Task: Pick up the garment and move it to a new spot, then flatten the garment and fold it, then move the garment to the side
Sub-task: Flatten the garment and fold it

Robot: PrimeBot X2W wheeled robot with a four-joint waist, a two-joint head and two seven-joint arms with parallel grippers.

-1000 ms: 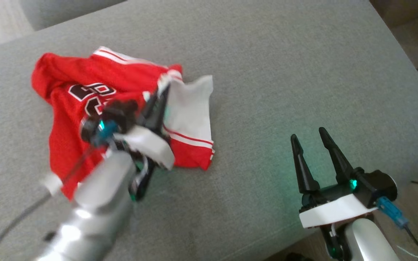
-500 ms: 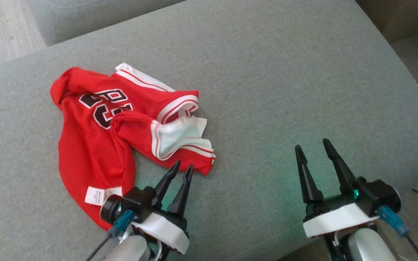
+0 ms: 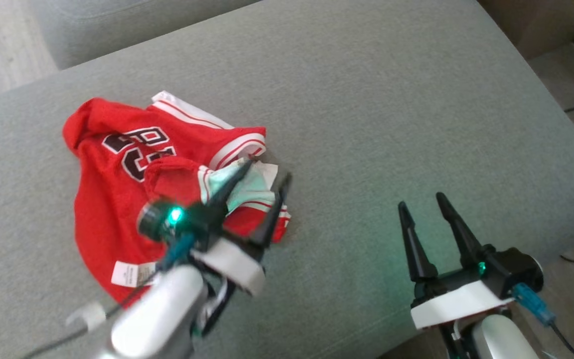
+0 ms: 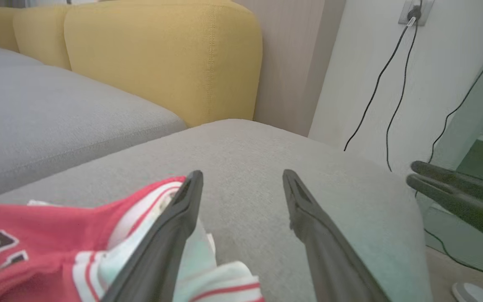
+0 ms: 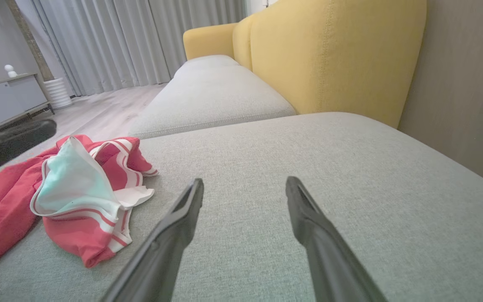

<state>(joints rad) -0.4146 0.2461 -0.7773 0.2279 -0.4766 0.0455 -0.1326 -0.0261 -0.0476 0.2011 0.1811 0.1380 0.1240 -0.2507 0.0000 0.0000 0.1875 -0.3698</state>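
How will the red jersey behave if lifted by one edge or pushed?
Probably floppy: the jersey lies crumpled in soft folds, so a one-edge lift would likely let the rest hang. Likely light: thin fabric, white lining turned out in a loose flap. A push would probably bunch it rather than slide it across the textured grey cushion.

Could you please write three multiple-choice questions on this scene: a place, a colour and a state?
1. Where does the garment lie? A on a wooden table; B on the grey cushion; C in a basket.
2. What is its main colour? A blue; B green; C red.
3. How is the left gripper? A open, empty; B shut on the garment; C shut, empty.
Key: 1 B, grey fabric surrounds it; 2 C, red body with white trim; 3 A, its fingers stand wide apart with nothing between.
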